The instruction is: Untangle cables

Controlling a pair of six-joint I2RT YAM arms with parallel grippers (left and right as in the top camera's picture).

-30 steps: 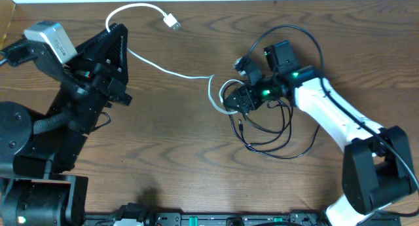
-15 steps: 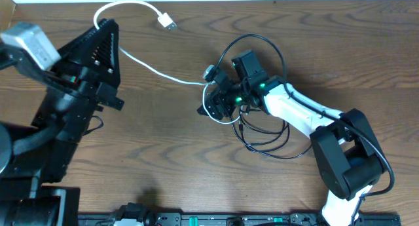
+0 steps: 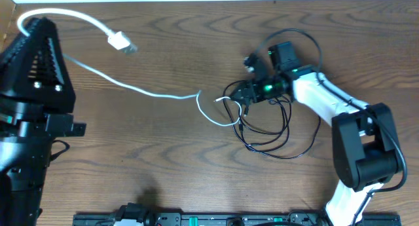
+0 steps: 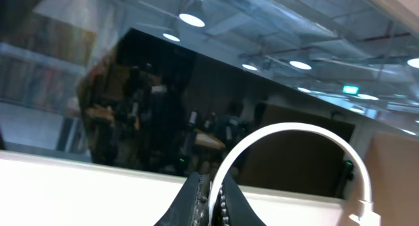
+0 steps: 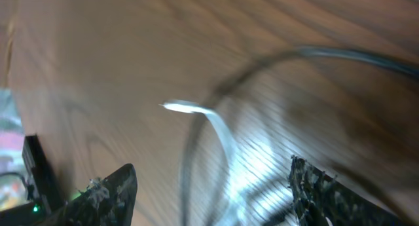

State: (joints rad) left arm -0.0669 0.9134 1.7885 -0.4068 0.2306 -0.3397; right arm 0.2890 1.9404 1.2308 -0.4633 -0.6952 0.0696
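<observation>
My left gripper (image 3: 29, 26) is at the far left, raised, and shut on the white cable (image 3: 144, 90). In the left wrist view the white cable (image 4: 288, 131) arcs up out of the closed fingertips (image 4: 211, 196) to its plug (image 4: 368, 209). The plug (image 3: 121, 41) hangs free in the overhead view. The cable's other end (image 3: 219, 100) curls beside the black cable (image 3: 272, 131), which lies in loose loops. My right gripper (image 3: 243, 95) is open over the loops' left edge. In the right wrist view (image 5: 213, 193) the white end (image 5: 180, 107) and a blurred black strand (image 5: 327, 56) lie between the open fingers.
The wooden table (image 3: 163, 160) runs to a white back edge at the top. The right arm (image 3: 327, 105) stretches in from the lower right over the black loops. The left arm's body (image 3: 26, 141) fills the left edge.
My left gripper has pulled the white cable left and up, drawing it straighter and its plug leftward. My right gripper swung left, then back right, and now stands open.
</observation>
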